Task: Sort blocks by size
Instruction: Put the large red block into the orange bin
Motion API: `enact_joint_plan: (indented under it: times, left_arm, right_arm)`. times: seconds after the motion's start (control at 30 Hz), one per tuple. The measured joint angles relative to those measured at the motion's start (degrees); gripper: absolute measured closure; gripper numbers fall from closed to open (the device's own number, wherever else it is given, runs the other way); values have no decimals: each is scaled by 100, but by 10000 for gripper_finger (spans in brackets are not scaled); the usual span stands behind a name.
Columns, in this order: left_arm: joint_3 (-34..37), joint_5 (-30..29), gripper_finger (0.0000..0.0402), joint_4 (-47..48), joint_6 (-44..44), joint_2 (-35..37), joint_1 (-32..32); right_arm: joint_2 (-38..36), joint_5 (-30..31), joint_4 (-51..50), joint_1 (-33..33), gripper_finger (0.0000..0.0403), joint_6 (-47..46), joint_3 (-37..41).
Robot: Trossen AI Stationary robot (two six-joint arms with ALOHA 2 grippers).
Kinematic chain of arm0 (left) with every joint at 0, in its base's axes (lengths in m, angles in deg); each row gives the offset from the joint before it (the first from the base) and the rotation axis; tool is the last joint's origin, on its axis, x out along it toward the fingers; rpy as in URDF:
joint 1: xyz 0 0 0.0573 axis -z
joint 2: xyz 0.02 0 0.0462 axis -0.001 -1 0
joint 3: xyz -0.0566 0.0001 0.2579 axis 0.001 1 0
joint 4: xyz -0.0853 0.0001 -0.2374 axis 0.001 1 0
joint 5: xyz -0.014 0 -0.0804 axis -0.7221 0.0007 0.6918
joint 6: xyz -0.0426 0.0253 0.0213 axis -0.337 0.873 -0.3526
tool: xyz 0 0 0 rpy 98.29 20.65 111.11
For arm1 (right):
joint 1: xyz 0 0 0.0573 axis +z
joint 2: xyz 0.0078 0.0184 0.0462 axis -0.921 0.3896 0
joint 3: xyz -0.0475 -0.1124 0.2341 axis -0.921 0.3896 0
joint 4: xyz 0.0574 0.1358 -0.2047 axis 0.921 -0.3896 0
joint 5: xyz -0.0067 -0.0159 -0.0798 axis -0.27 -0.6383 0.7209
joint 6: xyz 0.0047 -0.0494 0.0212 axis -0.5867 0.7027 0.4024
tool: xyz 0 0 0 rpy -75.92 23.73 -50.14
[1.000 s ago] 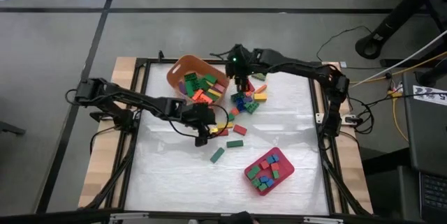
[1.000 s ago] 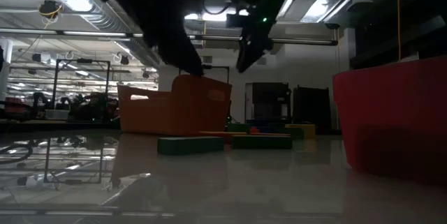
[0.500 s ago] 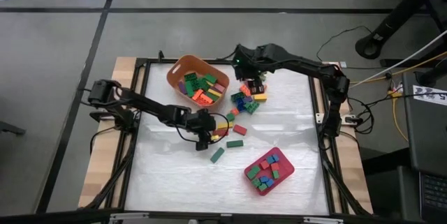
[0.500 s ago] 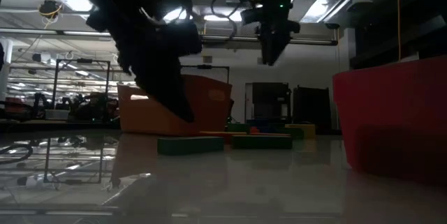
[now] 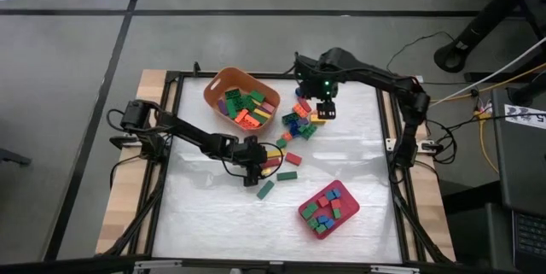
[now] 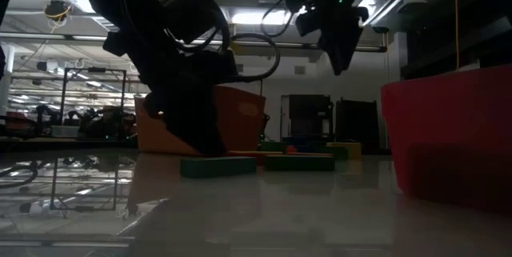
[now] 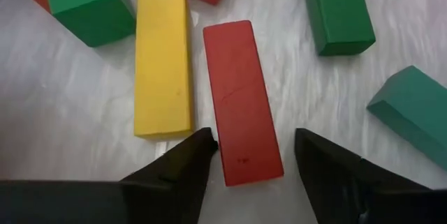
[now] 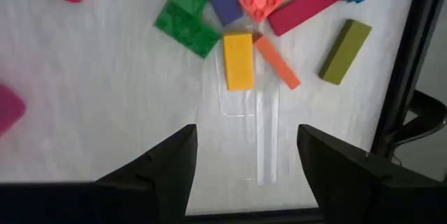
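Observation:
My left gripper [image 7: 255, 151] is open and low over the table [image 5: 213, 210]. Its fingers stand on either side of the near end of a long red brick [image 7: 241, 105], which lies flat beside a long yellow brick [image 7: 163, 63]. In the high view this gripper [image 5: 256, 167] is left of the loose blocks [image 5: 299, 122]. My right gripper [image 8: 248, 147] is open and empty. It hangs above the table near a yellow brick [image 8: 238, 60] and an orange brick [image 8: 276, 62], at the right side of the block pile [image 5: 324, 107].
The orange tub [image 5: 241, 99] with several bricks stands at the far left of the mat. The pink-red tray [image 5: 328, 208] with small bricks is near the front right. Two green bricks [image 5: 265, 189] [image 5: 287, 175] lie by my left gripper. A black frame [image 5: 401, 163] borders the mat.
My left gripper has come down to the table, over the red brick. My right gripper has gone from beside the orange tub toward the table's right edge, staying high above the block pile.

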Motion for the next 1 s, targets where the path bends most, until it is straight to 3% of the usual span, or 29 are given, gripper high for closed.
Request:
enact_joint_plan:
  times: [0.23,0.47,0.7,0.87,1.0]
  left_arm:
    - [-4,-43,313,1,-4,33,32]
    - [-7,407,316,32,-9,432,39]
    - [-10,600,316,83,35,1486,42]
    - [-17,627,315,589,359,2550,-9]
    - [-17,539,315,1088,643,3386,-145]
  right_arm:
    - [-575,-152,-105,4,157,-153,0]
    - [-1276,-885,112,6,157,-631,0]
    - [-1339,-1726,382,408,157,-905,0]
    - [-1197,-1741,713,967,157,-942,2]
    - [-1167,-1259,482,1326,157,-940,2]
